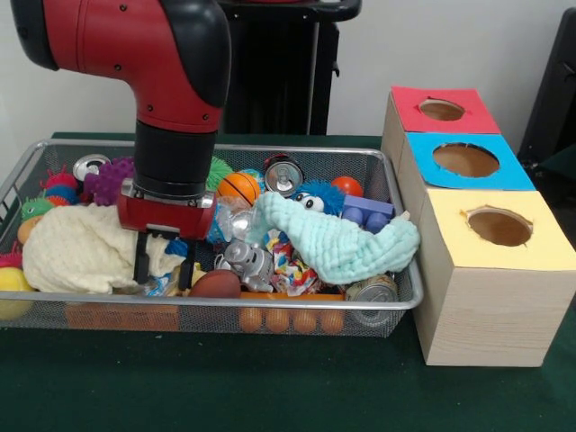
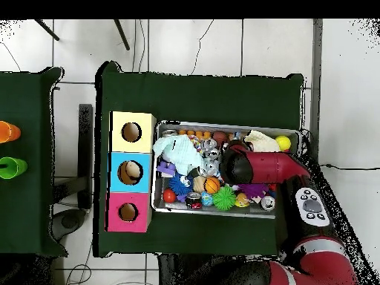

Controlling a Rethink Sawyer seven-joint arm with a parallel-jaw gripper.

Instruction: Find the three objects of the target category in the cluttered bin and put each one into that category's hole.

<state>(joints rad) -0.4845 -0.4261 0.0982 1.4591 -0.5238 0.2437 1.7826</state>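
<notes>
The silver wire-mesh bin (image 1: 225, 301) lies on the green table, full of mixed toys; it also shows in the overhead view (image 2: 223, 125). My gripper (image 1: 164, 265) is open and reaches down into the bin's left half. Its fingers (image 1: 141, 261) straddle the edge of a cream cloth (image 1: 76, 247) and a small blue item, beside a brown toy football (image 1: 216, 283). Three wooden boxes stand to the right, each with a round hole: red top (image 1: 441, 110), blue top (image 1: 466, 160), yellow top (image 1: 499, 227). In the overhead view the arm (image 2: 260, 167) hides the gripper.
In the bin lie a mint cloth (image 1: 337, 238), an orange basketball (image 1: 238, 187), a can (image 1: 282, 174), a blue furry toy with eyes (image 1: 315, 198), a red ball (image 1: 346, 186), a purple spiky toy (image 1: 108, 180), a yellow ball (image 1: 11, 283) and a silver toy (image 1: 247, 261).
</notes>
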